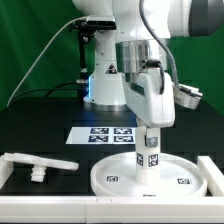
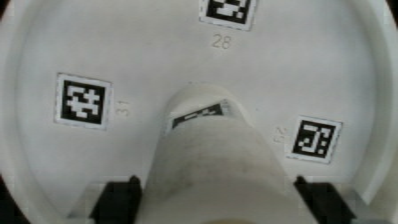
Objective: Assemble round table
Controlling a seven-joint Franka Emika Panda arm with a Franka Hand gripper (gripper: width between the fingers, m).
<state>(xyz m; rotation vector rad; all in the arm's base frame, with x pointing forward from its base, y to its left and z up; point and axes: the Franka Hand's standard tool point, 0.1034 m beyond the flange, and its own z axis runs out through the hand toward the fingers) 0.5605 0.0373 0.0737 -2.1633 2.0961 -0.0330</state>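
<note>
The large round white disc (image 1: 150, 176) lies on the black table at the front, with small black-white tags on it. My gripper (image 1: 148, 150) is shut on the short cylindrical leg (image 1: 148, 158) and holds it upright over the disc's middle. In the wrist view the leg (image 2: 217, 150) runs between my two black fingertips (image 2: 119, 198), pointing down at the disc (image 2: 107, 50); its lower end is at or very near the disc, and I cannot tell if it touches. The T-shaped foot piece (image 1: 38, 163) lies on the table at the exterior view's left.
The marker board (image 1: 105, 134) lies flat behind the disc. The robot base (image 1: 105, 85) stands at the back, with a green backdrop behind it. A white rail (image 1: 30, 190) runs along the table's front left edge.
</note>
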